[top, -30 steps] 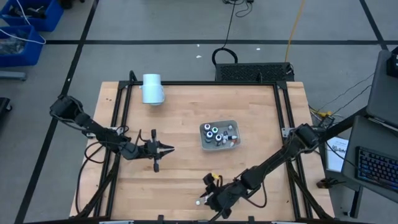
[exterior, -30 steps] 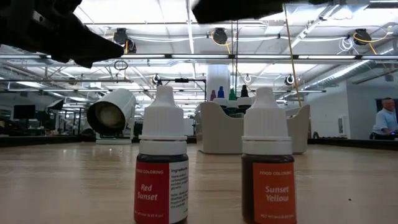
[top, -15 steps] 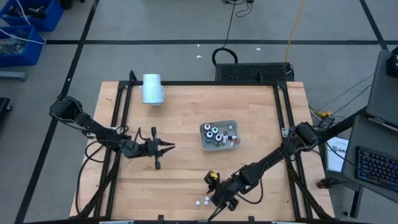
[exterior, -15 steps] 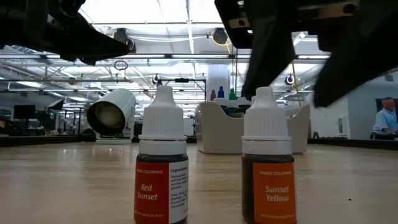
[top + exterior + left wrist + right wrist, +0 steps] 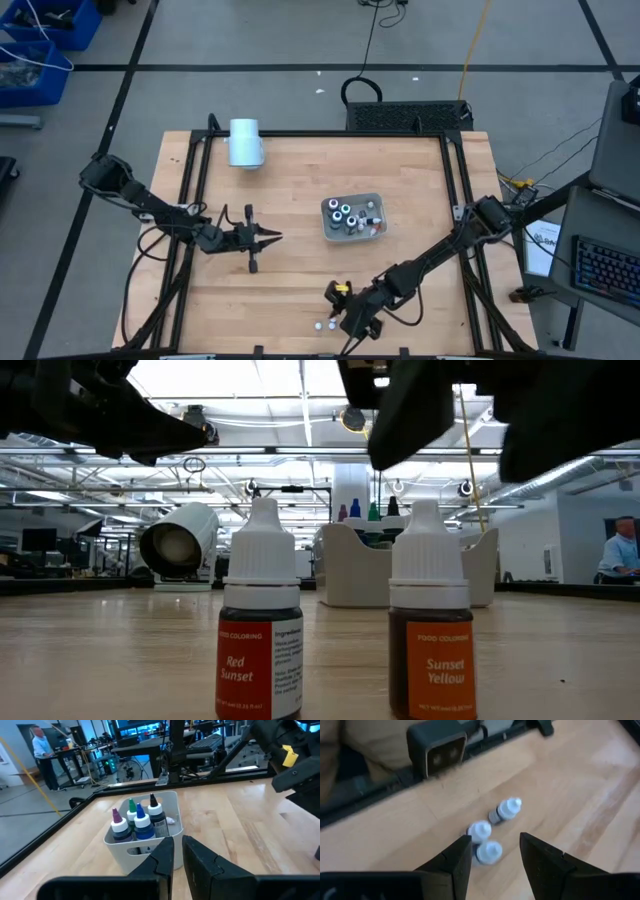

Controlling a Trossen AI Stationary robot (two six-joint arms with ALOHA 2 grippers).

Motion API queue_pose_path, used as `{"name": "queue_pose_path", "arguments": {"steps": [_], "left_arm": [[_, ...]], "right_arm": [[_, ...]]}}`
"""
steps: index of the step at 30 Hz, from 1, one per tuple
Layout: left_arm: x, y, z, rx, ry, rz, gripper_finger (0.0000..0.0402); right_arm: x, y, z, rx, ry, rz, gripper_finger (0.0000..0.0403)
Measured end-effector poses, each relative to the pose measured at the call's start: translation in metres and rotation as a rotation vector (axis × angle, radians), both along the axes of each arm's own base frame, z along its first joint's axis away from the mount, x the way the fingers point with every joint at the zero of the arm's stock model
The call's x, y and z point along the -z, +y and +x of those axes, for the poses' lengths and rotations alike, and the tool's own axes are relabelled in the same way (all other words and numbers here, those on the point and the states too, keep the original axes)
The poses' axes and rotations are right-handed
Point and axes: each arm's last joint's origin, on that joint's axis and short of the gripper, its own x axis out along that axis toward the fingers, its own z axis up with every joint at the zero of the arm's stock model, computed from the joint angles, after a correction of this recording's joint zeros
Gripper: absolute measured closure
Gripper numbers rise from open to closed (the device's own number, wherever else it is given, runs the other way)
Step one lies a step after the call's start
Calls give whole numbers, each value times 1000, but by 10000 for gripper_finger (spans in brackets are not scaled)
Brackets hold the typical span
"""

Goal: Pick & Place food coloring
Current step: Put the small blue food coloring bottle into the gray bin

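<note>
Hovering open-jawed, empty right gripper (image 5: 492, 857) shifted over three white-capped bottles (image 5: 491, 831) near worktop's front edge; left gripper (image 5: 268, 238) unchanged, slightly open.

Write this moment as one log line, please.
right claw: open above food coloring bottles | left claw: slightly open, waiting | tray: holds bottles

Pale smooth wood table (image 5: 300, 200), glossy plastic food coloring (image 5: 260, 622), opaque plastic tray (image 5: 378, 205)

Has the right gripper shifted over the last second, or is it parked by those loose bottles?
Yes. In the high view the right gripper has shifted slightly sideways, uncovering the white-capped bottles beside it.
</note>
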Motion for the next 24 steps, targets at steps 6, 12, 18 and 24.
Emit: {"name": "queue_pose_path", "arguments": {"steps": [6,12,18,24], "left_arm": [[0,0,0,0,2,1,355],[1,0,0,0,9,3,355],[1,0,0,0,9,6,355],[1,0,0,0,11,9,355]], "right_arm": [[0,-6,6,-13,1,47,246],[-3,-13,12,-80,22,138,245],[-3,-20,17,-95,33,171,245],[13,-22,24,-82,34,168,245]]}}
